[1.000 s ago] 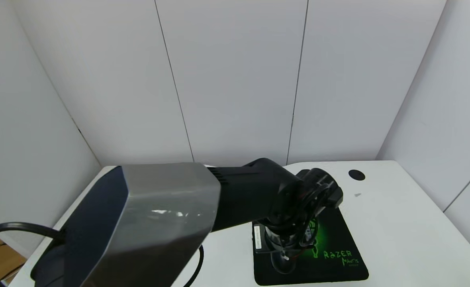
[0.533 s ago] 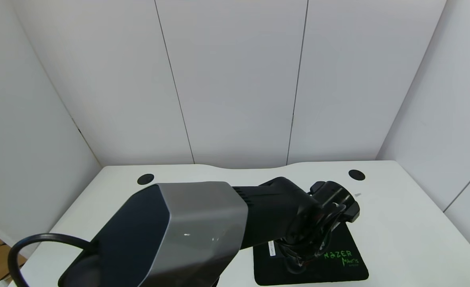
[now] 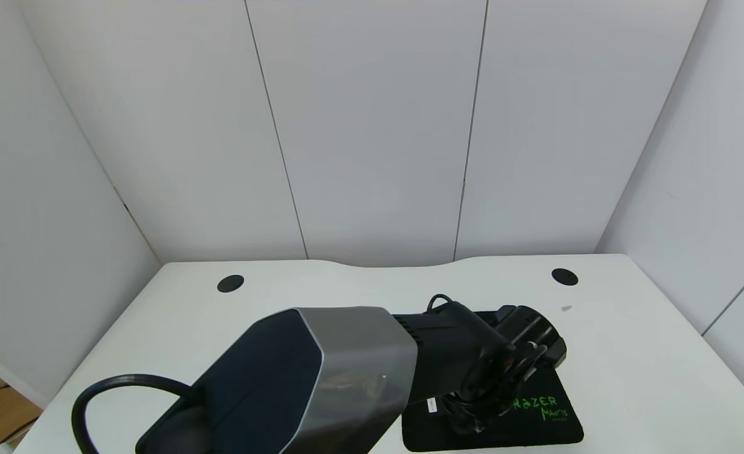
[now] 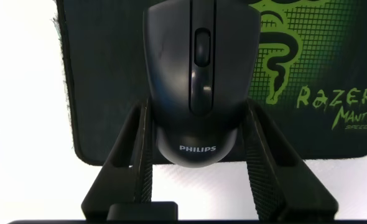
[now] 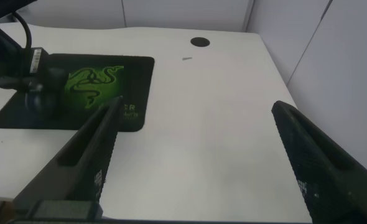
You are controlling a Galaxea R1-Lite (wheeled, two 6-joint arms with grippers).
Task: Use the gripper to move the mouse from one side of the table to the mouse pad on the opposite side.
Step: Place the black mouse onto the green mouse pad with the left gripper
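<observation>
Table comes first for us: a white desk with a curved back edge, carrying two round black grommets, one on our left and one on our right. White wall panels close it in on three sides.

Next in size, our left arm, silver-grey shell and dark body, reaches across from the left over the mouse pad, a looped black cable trailing from it. That square black pad lies on the right half of the table near the front edge, with its green snake logo and green "RAZER MANTIS" text partly covered by the arm in the head view.

Our left gripper is low over the pad's near edge. In the left wrist view its two black fingers stand on either side of the mouse, pressed against the mouse's rear flanks, so we read it as closed on the mouse. The mouse, glossy black with white "PHILIPS" lettering, sits mostly over the pad, its rear end overhanging the pad's edge above bare table; we cannot tell whether it touches the pad.

Our right gripper is off to the right, above bare table just beside the pad, fingers spread wide with nothing between them.
</observation>
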